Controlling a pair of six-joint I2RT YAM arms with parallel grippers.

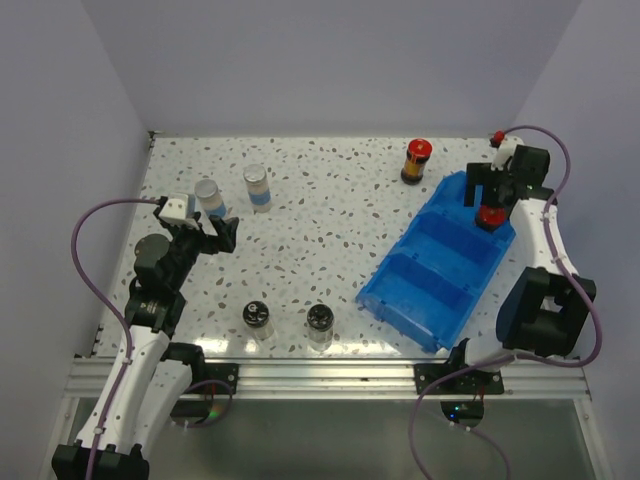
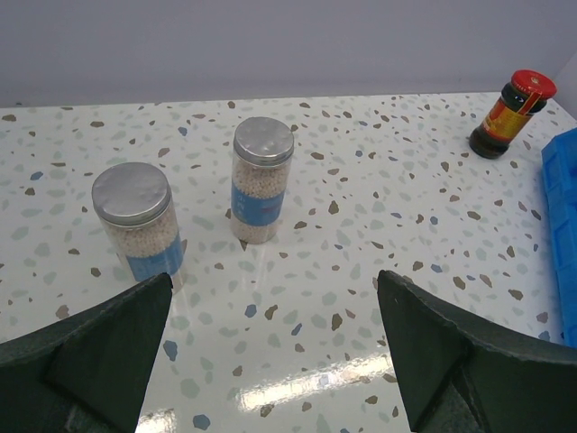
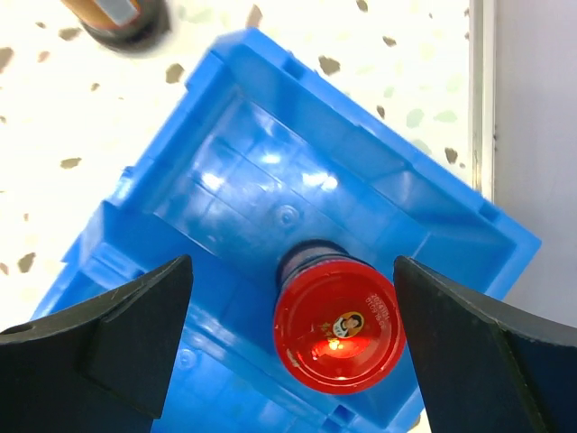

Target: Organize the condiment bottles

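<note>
Two clear jars with silver caps and blue labels stand at the table's back left. In the left wrist view they stand ahead of the fingers, one near the left finger and one farther off. My left gripper is open and empty just in front of them. Two black shaker-lid jars stand near the front edge. One red-capped dark jar stands at the back. The other stands upright in the blue bin's far compartment. My right gripper is open above it, jaws wide on either side, not touching.
The blue divided bin lies diagonally at the right, its other compartments holding nothing; its edge shows in the left wrist view. The speckled table is walled on three sides. The right wall is close to the right arm.
</note>
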